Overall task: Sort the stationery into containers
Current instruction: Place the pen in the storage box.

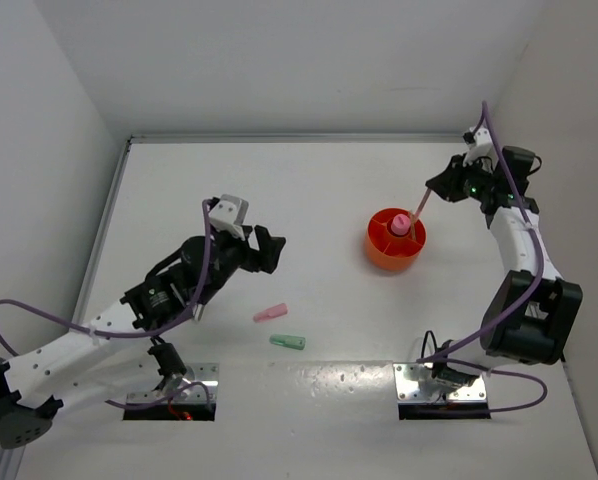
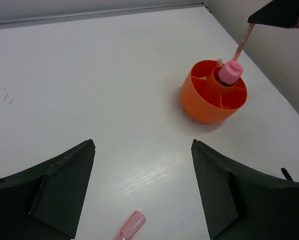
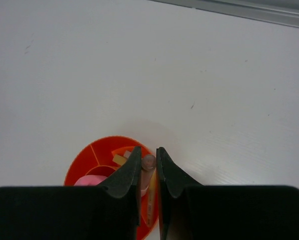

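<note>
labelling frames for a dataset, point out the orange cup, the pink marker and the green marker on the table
orange cup (image 1: 383, 259), top view, near outer wall
pink marker (image 1: 270, 313), top view, middle of body
green marker (image 1: 288, 342), top view, middle of body

Right hand (image 3: 148, 150) pinching thin pink stick (image 3: 148, 162) above orange cup (image 3: 88, 155); pink cap (image 3: 92, 180) inside.

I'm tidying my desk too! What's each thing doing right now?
Left gripper: open, empty.
Right gripper: shut on pink stick.
Pink stick: tilted, pointing into orange cup.
Pink-capped tube: upright in cup.
Pink marker: lying on table.
Green marker: lying on table.
Orange cup: upright.
</note>
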`<move>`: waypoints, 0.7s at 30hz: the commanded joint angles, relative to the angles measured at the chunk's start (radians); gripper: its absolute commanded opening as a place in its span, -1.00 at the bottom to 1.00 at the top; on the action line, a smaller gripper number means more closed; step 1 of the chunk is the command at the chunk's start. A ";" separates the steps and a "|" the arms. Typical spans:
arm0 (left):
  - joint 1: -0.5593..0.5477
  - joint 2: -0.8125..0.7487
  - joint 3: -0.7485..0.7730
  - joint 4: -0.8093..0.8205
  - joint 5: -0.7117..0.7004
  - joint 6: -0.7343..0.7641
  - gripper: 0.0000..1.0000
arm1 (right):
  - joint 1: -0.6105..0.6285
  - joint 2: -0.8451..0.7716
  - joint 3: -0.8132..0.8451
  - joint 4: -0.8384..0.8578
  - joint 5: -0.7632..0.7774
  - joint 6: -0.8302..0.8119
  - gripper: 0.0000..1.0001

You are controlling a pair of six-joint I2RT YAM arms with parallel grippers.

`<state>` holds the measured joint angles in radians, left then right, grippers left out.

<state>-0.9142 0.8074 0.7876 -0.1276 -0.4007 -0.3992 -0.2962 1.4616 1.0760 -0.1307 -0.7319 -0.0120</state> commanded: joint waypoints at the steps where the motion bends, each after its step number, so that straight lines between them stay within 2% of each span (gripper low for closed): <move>1: -0.001 -0.040 -0.010 -0.029 -0.015 -0.044 0.68 | 0.012 0.011 -0.034 0.028 0.043 -0.029 -1.00; 10: -0.011 -0.031 -0.047 -0.090 -0.024 -0.164 0.68 | 0.042 0.020 -0.117 0.008 0.075 -0.115 -1.00; 15: -0.011 0.050 -0.036 -0.147 -0.015 -0.213 0.68 | 0.042 0.029 -0.149 -0.001 0.075 -0.147 -0.99; 18: -0.011 0.088 -0.036 -0.168 0.011 -0.239 0.68 | 0.051 0.029 -0.160 -0.026 0.065 -0.170 -0.67; 20: -0.011 0.110 -0.047 -0.178 0.020 -0.253 0.68 | 0.051 0.029 -0.160 -0.035 0.065 -0.180 -0.31; 21: -0.024 0.121 -0.047 -0.178 0.020 -0.265 0.68 | 0.051 0.029 -0.160 -0.044 0.065 -0.180 -0.26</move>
<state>-0.9188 0.9134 0.7425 -0.2920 -0.4023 -0.6178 -0.2543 1.4895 0.9180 -0.1684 -0.6579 -0.1543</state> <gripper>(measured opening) 0.839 0.347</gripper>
